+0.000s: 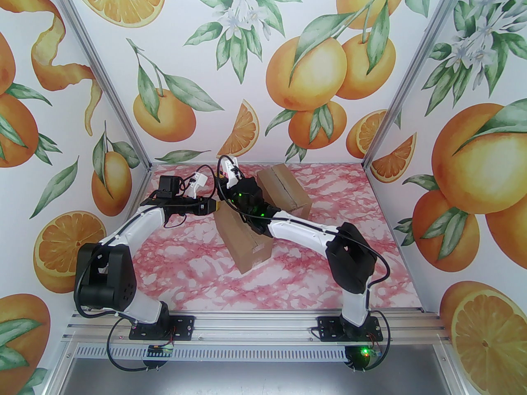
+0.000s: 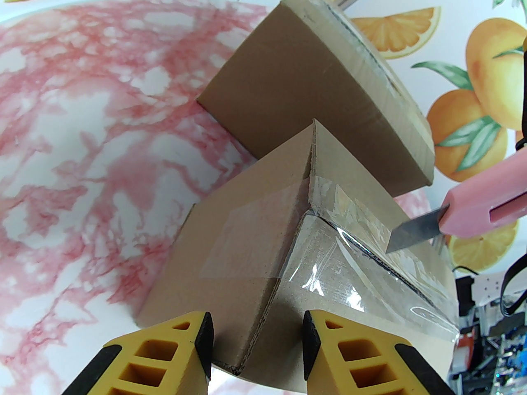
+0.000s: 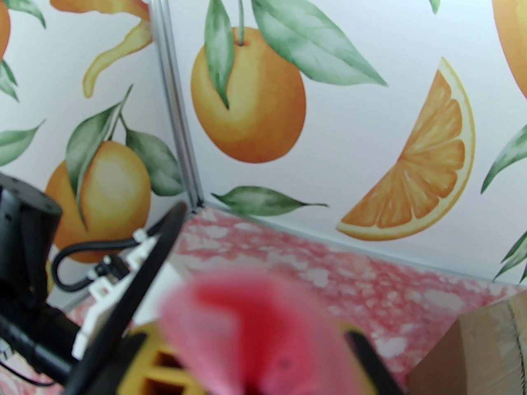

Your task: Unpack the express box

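Two brown cardboard boxes sit mid-table: a near box (image 1: 247,241) sealed with clear tape (image 2: 329,237), and a far box (image 1: 286,189) beside it, further back. In the left wrist view the near box (image 2: 255,228) has its near corner between the yellow fingers (image 2: 193,344) of my left gripper (image 2: 257,335), whose jaws stand apart on either side. My right gripper (image 3: 255,344) is shut on a pink utility knife (image 2: 481,212). Its blade (image 2: 411,237) rests with the tip on the taped top seam of the near box.
The far box (image 2: 313,97) stands beside the near one's right long side, toward the back. Orange-patterned walls close in the pink marble table (image 1: 185,261) at the back and both sides. Both arms meet over the near box's far end (image 1: 230,204).
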